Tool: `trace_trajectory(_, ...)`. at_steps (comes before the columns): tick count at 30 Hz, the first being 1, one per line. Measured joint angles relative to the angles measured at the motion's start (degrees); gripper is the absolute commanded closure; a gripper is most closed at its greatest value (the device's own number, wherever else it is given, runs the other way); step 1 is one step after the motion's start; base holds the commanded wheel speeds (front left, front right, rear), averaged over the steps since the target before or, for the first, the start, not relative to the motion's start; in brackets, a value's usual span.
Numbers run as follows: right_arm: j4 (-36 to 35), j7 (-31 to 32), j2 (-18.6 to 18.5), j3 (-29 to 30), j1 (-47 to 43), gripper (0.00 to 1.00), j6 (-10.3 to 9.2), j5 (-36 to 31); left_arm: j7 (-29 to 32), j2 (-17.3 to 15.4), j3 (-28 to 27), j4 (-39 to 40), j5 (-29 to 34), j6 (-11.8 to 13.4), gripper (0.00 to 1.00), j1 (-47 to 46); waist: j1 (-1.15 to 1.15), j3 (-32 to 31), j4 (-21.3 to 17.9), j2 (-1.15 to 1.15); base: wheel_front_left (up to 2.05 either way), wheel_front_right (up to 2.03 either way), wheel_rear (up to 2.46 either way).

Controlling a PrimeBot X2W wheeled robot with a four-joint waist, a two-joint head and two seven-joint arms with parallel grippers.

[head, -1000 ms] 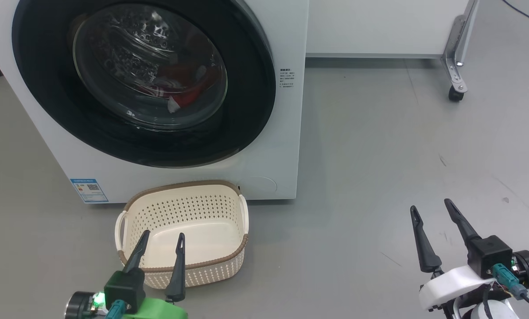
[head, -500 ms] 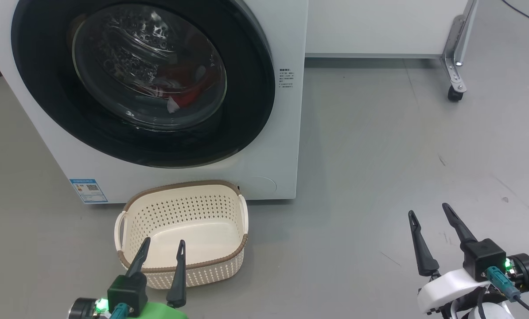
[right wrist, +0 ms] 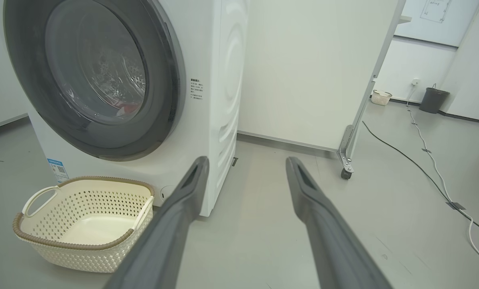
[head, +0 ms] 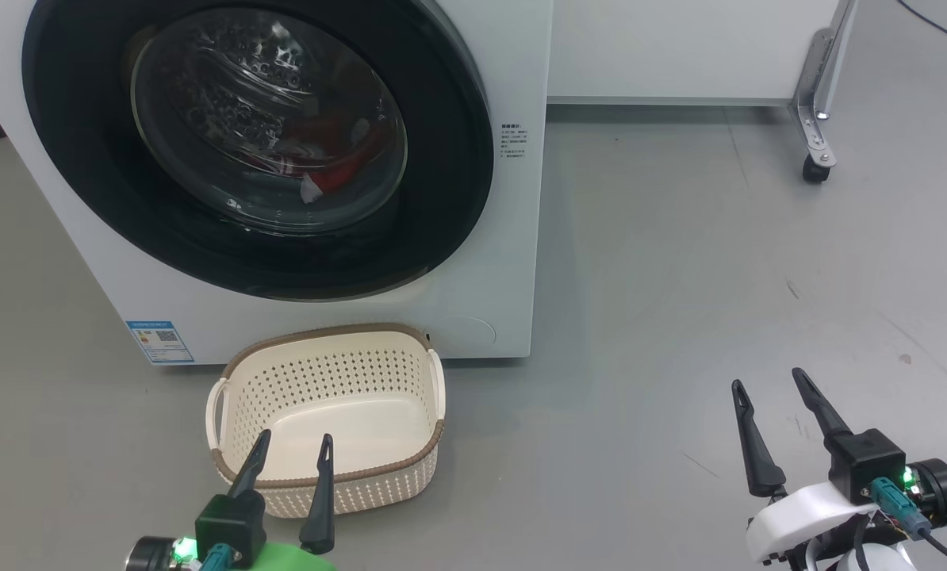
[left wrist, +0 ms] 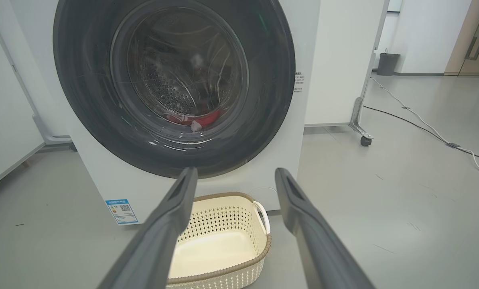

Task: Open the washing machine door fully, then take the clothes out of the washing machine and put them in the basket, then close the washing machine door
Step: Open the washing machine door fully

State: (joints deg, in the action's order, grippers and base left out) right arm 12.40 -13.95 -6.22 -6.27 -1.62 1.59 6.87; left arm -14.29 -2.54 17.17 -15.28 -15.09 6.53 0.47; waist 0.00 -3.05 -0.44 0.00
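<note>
So we're right at the start here and step one hasn't happened. The washing machine door (head: 267, 127) sits shut against the front of the washing machine (head: 513, 262), and you can see the red clothes (head: 327, 159) heaped low in the drum through the glass bowl (a bit of white pokes out too). The basket (head: 331, 329) is parked on the floor (head: 680, 277) right in front of the machine, below the door and near the blue sticker (head: 160, 341), with nothing in it. Neither hand is doing anything yet. The left hand (head: 297, 434) hovers on the robot's side of the basket, fingertips lining up with its near rim in the head view. Its two fingers are spread wide, with nothing between them and touching nothing. The right hand (head: 768, 377) is well off to the right over bare floor, also spread wide and empty. In the left wrist view the fingers (left wrist: 171, 216) point straight at the lower part of the door, but I'd guess the right arm is the one to go for it. Next move as I read it: lift a hand to the door's black rim, find whichever edge has the catch (I honestly can't make out a handle from these angles), hook a finger behind it and swing the door all the way round. Worth watching that the arm doesn't knock the basket, since it sits so close underneath.
</note>
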Motion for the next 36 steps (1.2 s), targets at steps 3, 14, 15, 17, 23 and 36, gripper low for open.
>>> trace_trajectory(3, 0.1, 0.0, 0.0, 0.0, 0.0, 0.00, 0.00, 0.0, 0.0, 0.0, 0.1, -0.2, 0.0, 0.0, 0.00, 0.0, 0.00, 0.0, 0.1, 0.00, 0.00, 0.00, 0.00)
trace_trajectory(14, 0.4, 0.0, 0.4, 0.3, 0.2, 0.00, 0.00, 0.6, 0.0, 0.0, 0.2, -0.3, 0.0, 0.3, 0.00, -0.1, 0.00, 0.2, 0.4, 0.00, 0.00, 0.00, 0.00)
trace_trajectory(15, 0.4, 0.0, 0.4, 0.3, 0.3, 0.00, 0.00, 0.6, 0.0, 0.0, 0.2, -0.3, 0.0, 0.3, 0.00, -0.1, 0.00, 0.2, 0.4, 0.00, 0.00, 0.00, 0.00)
trace_trajectory(17, 0.4, 0.0, 0.4, 0.3, 0.3, 0.00, 0.02, 0.8, 0.0, 0.0, 0.3, -0.3, 0.0, 0.3, 0.00, -0.1, 0.00, 0.4, 0.5, 0.00, 0.00, 0.00, 0.00)
trace_trajectory(23, -0.1, 0.0, 0.5, 1.3, 0.6, 0.00, 0.47, 2.3, 0.0, 0.0, 0.6, -0.3, 0.0, 0.3, 0.00, -0.2, 0.00, 1.4, 0.9, 0.00, 0.00, 0.00, 0.00)
trace_trajectory(36, -2.4, 1.5, 0.7, 4.6, 8.9, 1.00, 4.45, 14.8, 0.0, 0.0, 1.7, 2.0, 0.0, 0.3, 0.00, -3.4, 0.00, 6.9, 2.3, 0.00, 0.00, 0.00, 0.00)
